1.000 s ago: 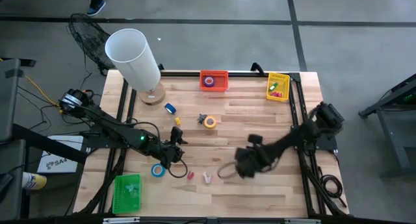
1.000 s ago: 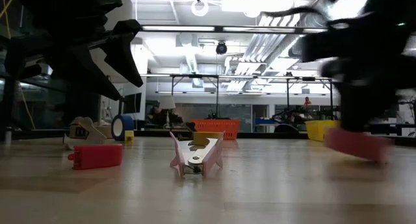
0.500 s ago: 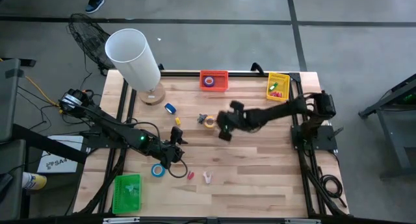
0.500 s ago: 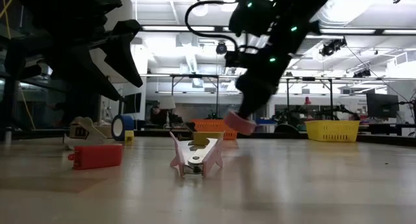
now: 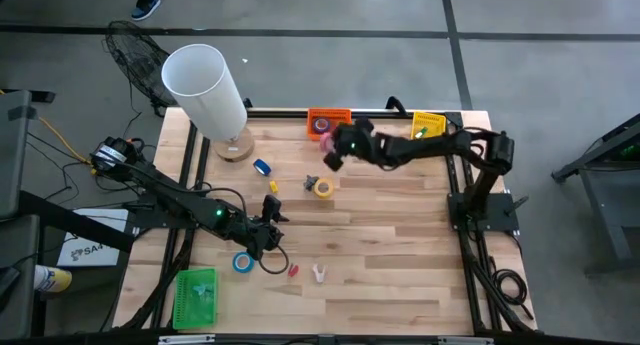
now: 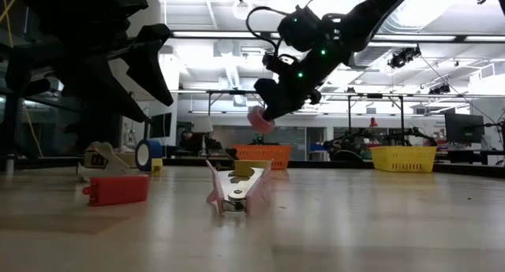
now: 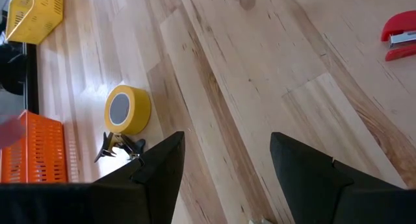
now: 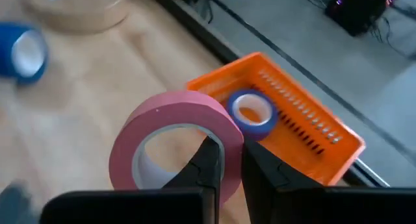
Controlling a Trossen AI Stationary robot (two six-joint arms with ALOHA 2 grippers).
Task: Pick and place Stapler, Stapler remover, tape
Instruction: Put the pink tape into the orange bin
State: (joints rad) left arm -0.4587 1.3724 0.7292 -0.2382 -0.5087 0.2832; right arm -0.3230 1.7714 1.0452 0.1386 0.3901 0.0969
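My right gripper (image 5: pixel 330 153) is shut on a pink tape roll (image 8: pixel 170 141) and hangs above the table just in front of the orange basket (image 5: pixel 330 118), which holds a blue tape roll (image 8: pixel 253 113). My left gripper (image 5: pixel 270 235) stands open over the near left of the table with nothing between its fingers. On the wood are a yellow tape roll (image 5: pixel 323 188), a blue tape roll (image 5: pixel 242 262), another blue one (image 5: pixel 262 168) standing on its edge, the red stapler (image 5: pixel 293 270) and the pink stapler remover (image 5: pixel 318 274). My right gripper pinches the pink roll's wall (image 8: pixel 227 143), one finger (image 8: pixel 207 160) inside the ring's hole and the other (image 8: pixel 260 172) outside. The fingers slant down toward the table's far left. The roll is lifted clear of the table (image 6: pixel 259 120), its hole facing sideways.
A yellow basket (image 5: pixel 428 132) stands at the far right corner and a green basket (image 5: pixel 196 297) at the near left. A tall white cylinder (image 5: pixel 205 90) on a wooden base stands far left. A small yellow item (image 5: pixel 272 186) lies near the blue roll that stands on its edge.
My right gripper has swung from the near middle of the table toward the far edge and a little left, up to the orange basket, rolling its wrist as it went. It has stayed shut on the pink roll, which rode along clear of the table.
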